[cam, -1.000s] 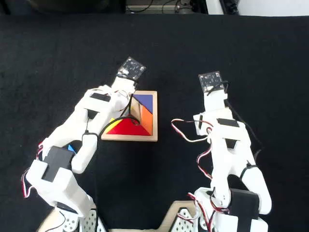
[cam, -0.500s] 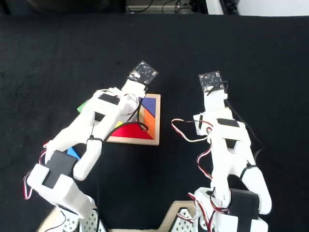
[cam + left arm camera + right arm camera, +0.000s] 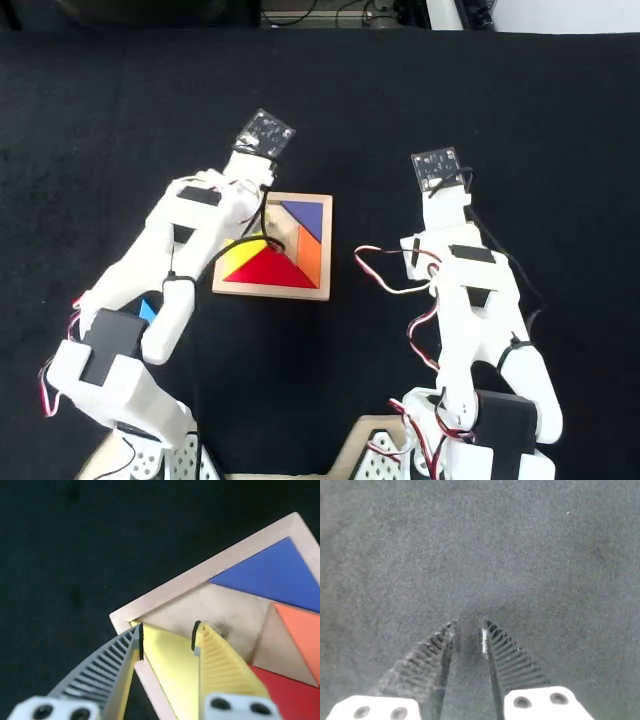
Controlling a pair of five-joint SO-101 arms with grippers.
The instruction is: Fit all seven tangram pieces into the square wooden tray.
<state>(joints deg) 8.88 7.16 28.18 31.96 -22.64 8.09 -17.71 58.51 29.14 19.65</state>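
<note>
The square wooden tray (image 3: pixel 272 291) lies at mid-table. In it are a blue triangle (image 3: pixel 305 214), an orange piece (image 3: pixel 309 255), a red triangle (image 3: pixel 270 269) and a yellow triangle (image 3: pixel 243 257). My left arm (image 3: pixel 205 210) leans over the tray's far left corner. In the left wrist view my left gripper (image 3: pixel 167 635) is half open at the yellow triangle (image 3: pixel 172 672), just inside the tray's corner (image 3: pixel 117 617), beside bare wood (image 3: pixel 225 612). My right gripper (image 3: pixel 468 632) hangs over bare cloth to the tray's right, nearly closed and holding nothing.
A small blue piece (image 3: pixel 148 310) peeks out from under the left arm, on the cloth left of the tray. The right arm (image 3: pixel 445 215) stands a short way right of the tray. Black cloth covers the table; the arm bases (image 3: pixel 350 450) sit at the near edge.
The left arm swung right over the tray, briefly uncovering a green piece to its left, then swung back left. The tray slid slightly right. More of the yellow triangle shows now.
</note>
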